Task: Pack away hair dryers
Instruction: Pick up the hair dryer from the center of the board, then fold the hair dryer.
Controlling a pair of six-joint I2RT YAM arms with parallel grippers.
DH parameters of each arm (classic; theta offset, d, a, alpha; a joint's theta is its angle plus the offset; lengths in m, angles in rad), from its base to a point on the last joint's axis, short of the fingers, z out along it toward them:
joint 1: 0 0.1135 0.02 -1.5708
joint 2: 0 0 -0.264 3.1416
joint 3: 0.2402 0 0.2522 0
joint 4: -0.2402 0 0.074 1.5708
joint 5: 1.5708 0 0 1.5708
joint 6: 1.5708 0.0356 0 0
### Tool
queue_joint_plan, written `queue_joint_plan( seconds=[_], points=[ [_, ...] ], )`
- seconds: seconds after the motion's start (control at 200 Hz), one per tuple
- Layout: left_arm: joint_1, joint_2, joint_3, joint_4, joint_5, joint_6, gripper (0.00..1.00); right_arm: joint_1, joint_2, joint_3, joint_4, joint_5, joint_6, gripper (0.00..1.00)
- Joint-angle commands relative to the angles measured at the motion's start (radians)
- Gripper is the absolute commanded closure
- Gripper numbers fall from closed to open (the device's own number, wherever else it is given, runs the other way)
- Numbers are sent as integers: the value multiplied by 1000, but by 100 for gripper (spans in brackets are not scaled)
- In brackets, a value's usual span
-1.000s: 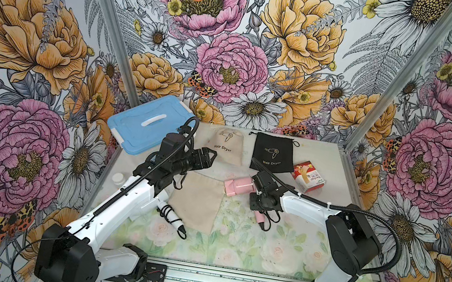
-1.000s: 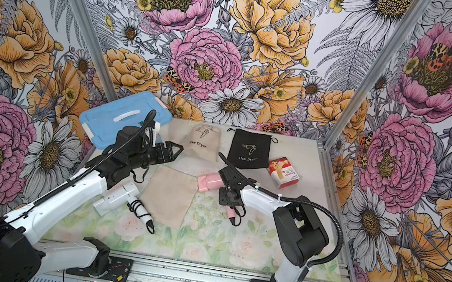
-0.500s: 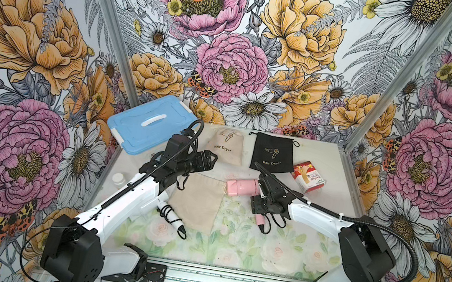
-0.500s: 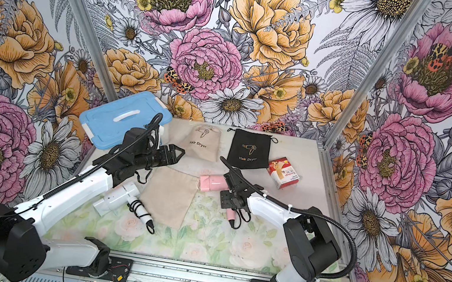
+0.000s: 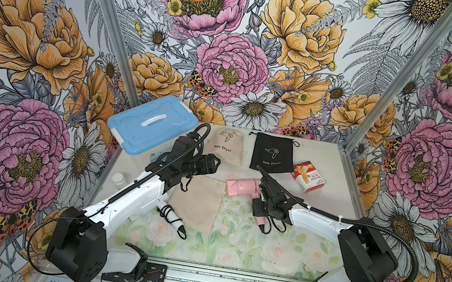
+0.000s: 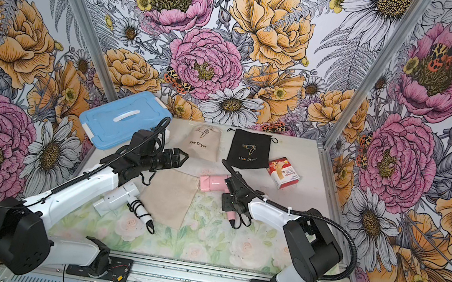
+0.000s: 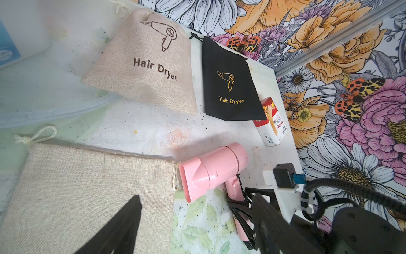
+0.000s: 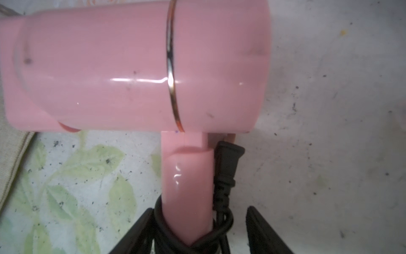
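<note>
Pink hair dryer (image 8: 131, 70) flat, right tool (image 8: 198, 217) astride handle, jaws parted

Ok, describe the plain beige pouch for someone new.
Find the blue-lidded box at the table's far corner on the robot's left. Nearer the robot lies a flat beige pouch, with the nozzle of the pink hair dryer at its edge. Unlike the printed beige pouch and black pouch behind, it shows no print.
</note>
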Motion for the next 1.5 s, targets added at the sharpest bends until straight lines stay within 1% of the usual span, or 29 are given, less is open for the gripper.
queue_joint_plan(
  seconds=[0.0,0.105,0.22,0.315,0.35,0.515,0.615,0.755,0.865,0.99,1.106,1.266,1.496],
  points=[
    [-10,14,35,0,-25,18,21,14,38,-7,55,-5,18,40],
    [-12,21,44,-1,-27,18,21,17,50,-15,63,-6,16,49],
    [-12,31,62,-9,-25,21,21,18,24,-26,63,-3,0,66],
    [-14,38,79,-20,-21,29,21,19,-26,-26,64,-9,-34,74],
    [-12,39,85,-27,-22,35,21,18,-47,-26,63,-12,-49,76],
    [-4,37,131,-66,19,76,21,18,-170,-24,64,-37,-145,80],
    [15,28,151,-70,91,107,21,17,-245,-21,62,-57,-217,82],
    [62,25,183,-74,270,133,21,19,-330,-15,62,-83,-305,85],
    [99,28,214,-74,444,159,21,19,-380,-6,62,-97,-370,87],
    [123,51,265,-97,615,197,21,20,-422,25,62,-138,-428,87],
    [129,87,315,-159,687,264,21,32,-437,81,64,-156,-483,87],
    [139,141,362,-160,831,298,21,47,-421,156,66,-159,-567,85],
    [130,193,405,-159,914,324,20,62,-382,221,73,-140,-655,85]
  ],
)
